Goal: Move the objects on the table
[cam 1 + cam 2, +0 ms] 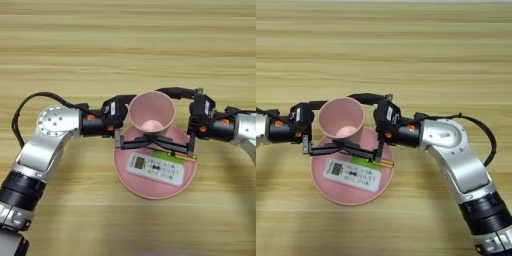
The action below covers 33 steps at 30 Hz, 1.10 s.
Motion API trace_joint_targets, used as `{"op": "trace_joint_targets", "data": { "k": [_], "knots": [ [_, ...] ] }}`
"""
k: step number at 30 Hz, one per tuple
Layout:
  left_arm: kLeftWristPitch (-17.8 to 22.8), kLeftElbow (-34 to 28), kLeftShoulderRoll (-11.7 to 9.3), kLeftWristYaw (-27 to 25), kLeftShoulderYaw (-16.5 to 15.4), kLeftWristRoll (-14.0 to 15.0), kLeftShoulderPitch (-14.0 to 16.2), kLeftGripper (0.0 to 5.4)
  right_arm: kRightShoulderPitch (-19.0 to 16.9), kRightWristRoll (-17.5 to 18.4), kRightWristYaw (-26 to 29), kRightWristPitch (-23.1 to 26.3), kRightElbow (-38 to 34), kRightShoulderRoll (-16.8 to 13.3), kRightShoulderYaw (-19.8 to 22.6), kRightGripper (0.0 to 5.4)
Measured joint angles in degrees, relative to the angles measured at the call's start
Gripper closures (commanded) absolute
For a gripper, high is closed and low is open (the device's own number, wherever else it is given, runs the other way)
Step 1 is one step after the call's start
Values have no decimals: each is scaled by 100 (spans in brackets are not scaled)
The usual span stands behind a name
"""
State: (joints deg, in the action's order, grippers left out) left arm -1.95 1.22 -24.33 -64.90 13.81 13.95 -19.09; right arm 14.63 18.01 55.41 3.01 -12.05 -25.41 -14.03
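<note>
Your pink cup point(152, 114) held up above the pink plate point(125, 172), remote point(155, 169) beside it, left gripper point(119, 142) and right gripper point(191, 150) flanking (finger state unreadable).

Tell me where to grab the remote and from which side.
Grip the remote across its narrow width near the middle, coming straight down from above. It lies flat, face up, in the plate; the raised rim blocks a sideways approach. The cup and both claws crowd its far side.
</note>
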Motion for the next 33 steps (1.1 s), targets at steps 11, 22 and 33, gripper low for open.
{"op": "trace_joint_targets", "data": {
  "k": [11, 22, 33],
  "knots": [
    [-10, -9, 7, 25, -1, 0, 0, 117, 15, 61, 15, 25, -2, 53, -28, 86],
    [-54, -9, 18, 45, -1, 0, 0, 120, 15, 109, 26, 31, -2, 51, -10, 93],
    [-110, -6, 24, 114, -3, -2, -1, 21, 15, 181, 51, 114, 2, 48, 12, 93]
  ]
}}
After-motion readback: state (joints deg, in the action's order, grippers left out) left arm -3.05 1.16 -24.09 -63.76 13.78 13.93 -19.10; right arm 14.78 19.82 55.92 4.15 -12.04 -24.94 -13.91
